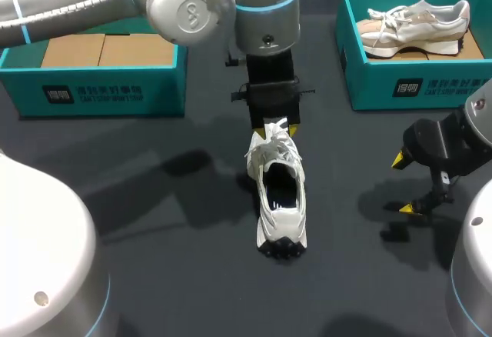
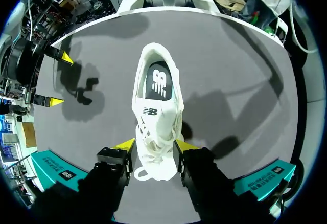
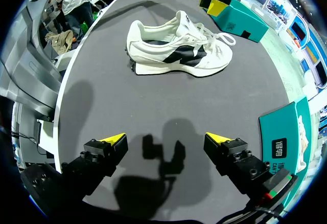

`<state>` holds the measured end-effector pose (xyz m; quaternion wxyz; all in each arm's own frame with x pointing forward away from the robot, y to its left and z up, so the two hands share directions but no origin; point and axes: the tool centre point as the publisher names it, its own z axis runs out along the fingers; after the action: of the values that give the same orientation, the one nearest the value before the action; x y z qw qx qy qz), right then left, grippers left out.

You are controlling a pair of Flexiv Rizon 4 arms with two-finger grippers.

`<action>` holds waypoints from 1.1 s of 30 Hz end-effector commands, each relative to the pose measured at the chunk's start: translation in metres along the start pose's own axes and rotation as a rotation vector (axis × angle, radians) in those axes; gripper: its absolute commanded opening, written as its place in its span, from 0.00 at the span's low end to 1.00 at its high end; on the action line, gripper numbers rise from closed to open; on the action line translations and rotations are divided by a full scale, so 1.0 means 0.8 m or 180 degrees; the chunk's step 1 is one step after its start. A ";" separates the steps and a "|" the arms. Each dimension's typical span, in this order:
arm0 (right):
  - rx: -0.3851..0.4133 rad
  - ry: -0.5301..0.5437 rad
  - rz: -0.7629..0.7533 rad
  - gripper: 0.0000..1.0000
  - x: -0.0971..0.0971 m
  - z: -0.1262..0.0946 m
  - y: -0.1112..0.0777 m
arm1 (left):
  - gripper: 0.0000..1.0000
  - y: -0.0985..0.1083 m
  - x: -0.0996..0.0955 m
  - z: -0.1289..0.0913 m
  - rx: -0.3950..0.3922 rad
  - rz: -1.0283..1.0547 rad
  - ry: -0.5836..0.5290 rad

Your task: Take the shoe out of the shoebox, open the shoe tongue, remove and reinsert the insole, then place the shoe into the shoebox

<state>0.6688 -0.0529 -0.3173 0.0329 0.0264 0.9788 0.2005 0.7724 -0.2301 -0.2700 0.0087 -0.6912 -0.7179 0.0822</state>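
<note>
In the middle of the table point(image 1: 154, 221) stands the white shoe point(image 1: 280, 198), upright on its sole, toe to the far edge and heel to the near edge. It's out of any box, sitting on the dark tabletop. The left claw point(image 2: 154, 144) is down at the toe end, spread about as wide as the forefoot. One yellow tip is at each side of the shoe by the laces point(image 2: 153, 139), closing in, but it doesn't have hold of the shoe yet. Look into the opening: the white tongue point(image 2: 150, 110) lies over the front, and the dark insole point(image 2: 158, 83) shows behind it, seated inside.

Over toward the right edge, the right claw point(image 1: 405, 184) hangs above bare tabletop with its fingers spread wide and nothing between them. From its own camera the shoe sits side-on ahead, well apart.

Along the far edge are two teal boxes. The left shoebox point(image 1: 92, 91) is by the far left corner, with brown cardboard showing inside. The right shoebox point(image 1: 415, 91) is by the far right corner, and a second shoe point(image 1: 415, 23), pale with tan patches, lies on its side in it.
</note>
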 end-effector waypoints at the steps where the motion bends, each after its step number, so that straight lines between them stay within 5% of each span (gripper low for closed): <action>1: 0.0009 -0.0007 0.0002 1.00 0.002 0.000 0.000 | 0.38 -0.002 -0.007 0.010 0.0064 0.0009 0.0055; 17: 0.0009 -0.0007 0.0002 1.00 0.002 0.000 0.000 | 0.33 -0.063 0.013 0.078 0.0528 0.0114 0.0227; 27: 0.0009 -0.0007 0.0002 1.00 0.002 0.000 0.000 | 0.31 -0.050 0.012 0.042 0.0309 0.0102 0.0009; 33: 0.0009 -0.0007 0.0002 1.00 0.002 0.000 0.000 | 0.28 -0.045 0.002 0.070 0.0312 0.0090 -0.0039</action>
<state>0.6688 -0.0529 -0.3173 0.0329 0.0264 0.9788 0.2005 0.7309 -0.2327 -0.3048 0.0400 -0.6997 -0.7038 0.1159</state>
